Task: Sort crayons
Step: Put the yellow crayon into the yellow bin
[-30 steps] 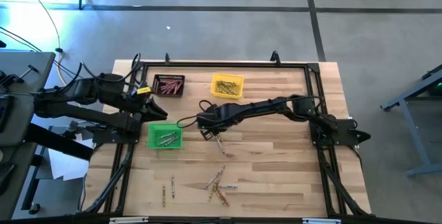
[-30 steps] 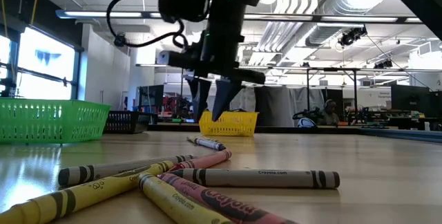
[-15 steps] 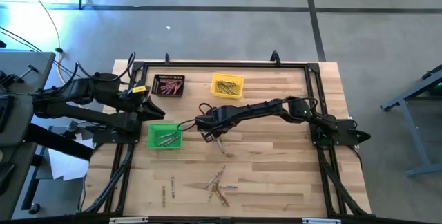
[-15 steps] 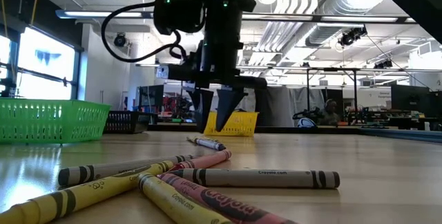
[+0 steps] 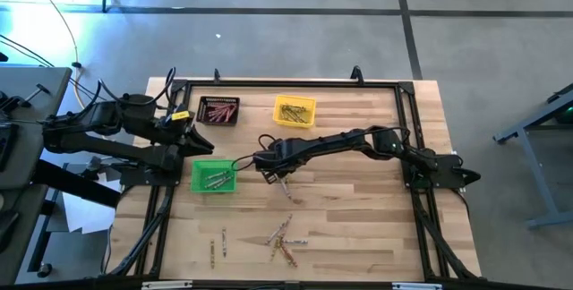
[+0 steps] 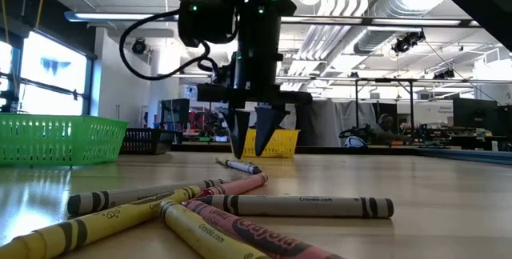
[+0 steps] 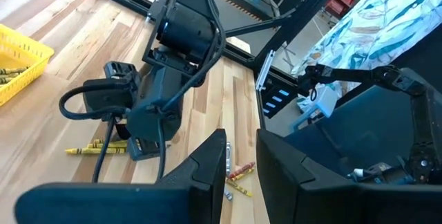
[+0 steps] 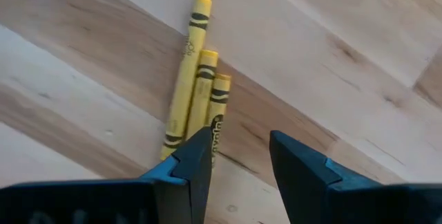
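We see the right gripper [image 5: 274, 175] reaching across the middle of the wooden table [image 5: 358, 227], hanging just above the surface with its 2 fingers [image 8: 197, 158] spread apart and nothing between them. Through the right wrist camera, 3 yellow crayons [image 8: 197, 96] lie side by side on the wood directly beneath that gripper, touching one another, partly covered by one finger. In the low view the gripper [image 6: 254, 135] points straight down, its tips clear of the tabletop.

The left gripper [image 5: 199, 140] waits at the table's left edge, between the black bin [image 5: 218, 111] and the green bin [image 5: 214, 175]. Its fingers [image 7: 207, 169] stand a narrow gap apart in the left wrist view, and we see nothing held between them.

The rest of the crayons are spread over several places. A loose cluster [image 5: 285, 239] of red, yellow and grey sticks lies near the front edge of the table, with 2 more sticks [image 5: 218, 243] off to its left. The low view shows this cluster [image 6: 232, 211] up close, crossing one another. The 3 yellow crayons rest farther back, near the gripper. The black bin holds red crayons, the yellow bin [image 5: 295, 110] holds yellow ones, and the green bin holds a few pale ones.
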Robot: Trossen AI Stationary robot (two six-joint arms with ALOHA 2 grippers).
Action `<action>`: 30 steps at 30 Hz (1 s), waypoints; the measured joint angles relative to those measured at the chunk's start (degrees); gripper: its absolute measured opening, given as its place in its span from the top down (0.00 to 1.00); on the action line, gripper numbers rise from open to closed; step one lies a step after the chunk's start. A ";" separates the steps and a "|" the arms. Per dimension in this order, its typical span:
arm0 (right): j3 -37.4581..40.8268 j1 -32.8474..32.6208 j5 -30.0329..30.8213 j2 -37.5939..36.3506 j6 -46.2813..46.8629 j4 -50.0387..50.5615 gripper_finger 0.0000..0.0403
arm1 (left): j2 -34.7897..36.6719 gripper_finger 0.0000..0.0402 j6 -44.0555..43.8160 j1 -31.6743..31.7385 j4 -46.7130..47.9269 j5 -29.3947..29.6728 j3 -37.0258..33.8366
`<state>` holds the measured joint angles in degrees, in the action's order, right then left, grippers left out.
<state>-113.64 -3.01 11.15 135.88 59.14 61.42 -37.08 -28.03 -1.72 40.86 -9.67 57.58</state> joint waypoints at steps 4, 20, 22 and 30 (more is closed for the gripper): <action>-0.03 -0.43 0.43 0.89 0.42 0.01 0.67 | 0.00 0.84 0.07 0.02 0.02 0.00 0.00; 0.04 -0.43 0.06 0.89 1.06 3.26 0.70 | 0.00 0.84 0.15 0.02 0.17 0.02 0.00; 0.04 -0.45 -0.44 0.89 1.06 3.17 0.74 | -0.02 0.84 0.15 0.02 0.17 0.02 0.00; 0.04 0.21 -1.18 0.84 -1.58 3.03 0.98 | 0.01 0.84 0.17 0.02 0.44 0.02 0.00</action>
<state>-113.60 -2.81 9.97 136.73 57.56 64.46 -37.07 -27.86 -1.69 41.31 -9.65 57.58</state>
